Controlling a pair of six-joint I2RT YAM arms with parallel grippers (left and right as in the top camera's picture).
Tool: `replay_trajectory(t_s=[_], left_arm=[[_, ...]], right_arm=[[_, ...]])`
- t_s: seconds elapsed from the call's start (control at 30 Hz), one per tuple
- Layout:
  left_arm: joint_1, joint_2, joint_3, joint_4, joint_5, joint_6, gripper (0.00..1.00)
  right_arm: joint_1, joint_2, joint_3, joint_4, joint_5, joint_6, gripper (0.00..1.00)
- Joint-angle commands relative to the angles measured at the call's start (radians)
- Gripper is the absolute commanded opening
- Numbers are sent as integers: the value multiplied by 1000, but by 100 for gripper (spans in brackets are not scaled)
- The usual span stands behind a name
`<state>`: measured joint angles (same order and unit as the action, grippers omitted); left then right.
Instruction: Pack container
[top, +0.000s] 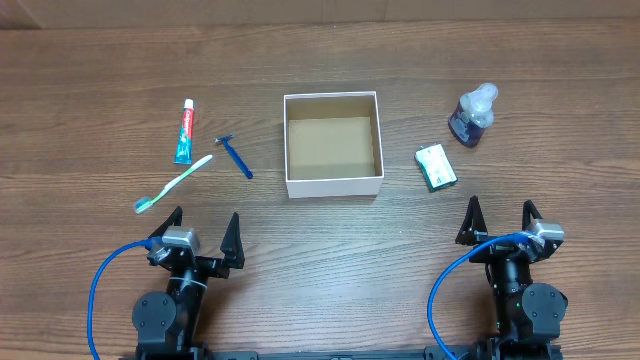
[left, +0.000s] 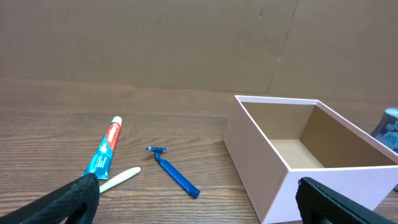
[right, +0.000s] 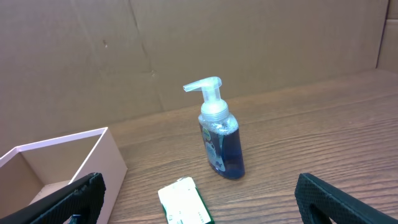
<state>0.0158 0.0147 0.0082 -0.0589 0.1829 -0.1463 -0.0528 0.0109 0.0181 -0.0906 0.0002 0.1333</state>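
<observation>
The container (top: 333, 185) is a square white box with a brown, empty inside, at the table's middle; it also shows in the left wrist view (left: 273, 168) and the right wrist view (right: 109, 155). To its left lie a toothpaste tube (top: 184, 131), a blue razor (top: 234, 156) and a green-and-white toothbrush (top: 174, 183). To its right stand a blue soap pump bottle (top: 472, 115) and a green-and-white soap bar pack (top: 436, 167). My left gripper (top: 200, 232) is open and empty near the front left. My right gripper (top: 499, 222) is open and empty near the front right.
A brown cardboard wall (left: 186, 43) backs the wooden table. Blue cables (top: 95, 295) loop beside both arm bases at the front edge.
</observation>
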Motion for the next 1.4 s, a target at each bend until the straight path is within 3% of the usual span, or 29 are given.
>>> replay_trajectory(t_s=[0.0,0.8,0.97,1.2,1.3,1.37], left_arm=[[11,-9,-3,0,-6,10,100],[11,-9,-3,0,-7,10,100],[11,-9,-3,0,-6,10,100],[11,-9,-3,0,-6,10,100],[11,-9,-3,0,-7,10,100],[11,-9,-3,0,-6,10,100]], right_arm=[[-6,-7,-10,6,-1,-3,100],[-6,-7,-10,12,-6,-1,100],[-5,-7,5,32,-170,216,100],[-5,44,260,-8,-298,251,100],[-5,253,480,-134,-345,168,100],[-5,468,669,-310,-367,150,100]])
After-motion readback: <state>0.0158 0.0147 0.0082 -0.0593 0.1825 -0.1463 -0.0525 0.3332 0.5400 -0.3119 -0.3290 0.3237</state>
